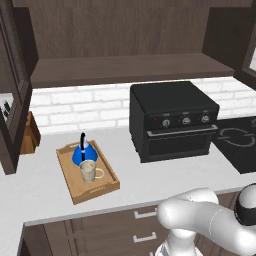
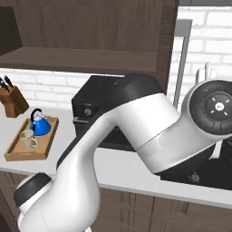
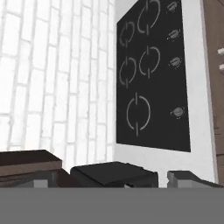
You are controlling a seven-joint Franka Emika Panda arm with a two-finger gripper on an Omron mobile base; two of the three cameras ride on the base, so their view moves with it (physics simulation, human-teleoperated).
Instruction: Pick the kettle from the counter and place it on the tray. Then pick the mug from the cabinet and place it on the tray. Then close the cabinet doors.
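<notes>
The light wooden tray (image 1: 75,187) (image 2: 18,154) lies on the grey-white counter (image 1: 40,195), left of the oven. On it stand the blue kettle (image 1: 79,154) (image 2: 41,126) at the far end and the beige mug (image 1: 88,171) (image 2: 28,138) just in front of it. The cabinet (image 1: 125,35) stands wide, with its shelf (image 1: 130,67) bare. One cabinet door (image 1: 12,100) swings out at the left, and another (image 2: 168,45) with a silver handle (image 2: 180,63) at the right. In the hand view my gripper (image 3: 116,180) is open, its fingertips (image 3: 188,177) far apart, facing the cooktop and holding nothing.
A black countertop oven (image 1: 172,120) (image 2: 90,104) sits mid-counter. The black cooktop (image 1: 237,142) (image 3: 151,74) lies to its right, against the white brick wall (image 3: 57,74). A wooden knife block (image 1: 30,132) (image 2: 11,99) stands at the far left. Dark drawers (image 1: 125,230) run below.
</notes>
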